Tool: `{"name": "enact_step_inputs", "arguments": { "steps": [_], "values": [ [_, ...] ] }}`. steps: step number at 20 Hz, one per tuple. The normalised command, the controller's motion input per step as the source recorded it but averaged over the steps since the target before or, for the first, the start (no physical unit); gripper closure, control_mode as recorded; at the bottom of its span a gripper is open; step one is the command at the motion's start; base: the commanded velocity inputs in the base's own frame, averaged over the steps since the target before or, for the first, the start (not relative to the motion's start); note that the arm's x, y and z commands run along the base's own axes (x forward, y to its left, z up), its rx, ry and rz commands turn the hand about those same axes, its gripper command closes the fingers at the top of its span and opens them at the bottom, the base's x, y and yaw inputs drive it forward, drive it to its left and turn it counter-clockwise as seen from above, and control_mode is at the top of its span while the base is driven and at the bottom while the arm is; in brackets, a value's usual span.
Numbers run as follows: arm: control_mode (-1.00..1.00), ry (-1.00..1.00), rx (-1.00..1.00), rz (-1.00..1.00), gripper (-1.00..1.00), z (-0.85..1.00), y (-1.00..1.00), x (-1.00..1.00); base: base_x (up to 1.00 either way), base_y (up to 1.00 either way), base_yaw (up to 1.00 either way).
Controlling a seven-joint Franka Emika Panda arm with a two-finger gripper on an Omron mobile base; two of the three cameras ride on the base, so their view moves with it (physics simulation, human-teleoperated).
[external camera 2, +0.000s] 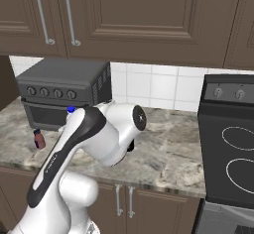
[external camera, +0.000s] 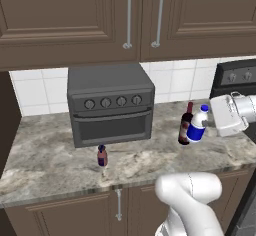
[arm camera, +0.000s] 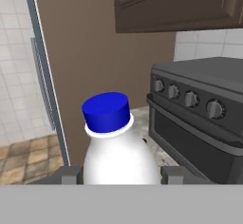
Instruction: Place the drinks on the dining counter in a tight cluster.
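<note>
White plastic with a blue cap and label: that is the small bottle [external camera: 198,125] seen in the left base view. It is lifted a little off the stone counter [external camera: 45,155], right in front of the dark wine bottle [external camera: 186,124], which stands upright on the counter. The gripper [external camera: 212,119] is seen at the right, up against the white bottle. A small reddish-brown bottle [external camera: 102,156] stands well apart to the left, just in front of the grey toaster oven [external camera: 110,103]. Brown cabinets are hung above, and a black stove [external camera: 235,77] is at the right edge.

From the right base view, much is hidden by the white arm. The blue cap [external camera 2: 71,109] is seen peeking over the arm. The reddish-brown bottle is seen at the left on the counter, below the toaster oven.

From the hand view, the white bottle is seen close up between the two fingertips [arm camera: 66,174]. The jaws are clenched on its sides. The toaster oven is seen at the right.
</note>
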Motion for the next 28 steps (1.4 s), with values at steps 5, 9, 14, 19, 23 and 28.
{"name": "enact_step_inputs", "arguments": {
  "steps": [5,9,14,19,23,28],
  "values": [
    [1.0,0.0,0.0,0.0,1.0,0.0,0.0,0.0,-0.64,0.0,0.0],
    [1.0,0.0,0.0,0.0,1.0,0.0,0.0,0.0,-0.99,0.0,-0.04],
    [1.0,0.0,0.0,0.0,1.0,0.0,0.0,0.0,-0.91,0.0,-0.12],
    [1.0,0.0,0.0,0.0,1.0,0.0,0.0,0.0,-0.23,0.05,-0.54],
    [1.0,0.0,0.0,0.0,1.0,0.0,0.0,0.0,0.0,0.01,-0.82],
    [1.0,0.0,0.0,0.0,1.0,0.0,0.0,0.0,0.01,0.0,-0.91]
  ]
}}
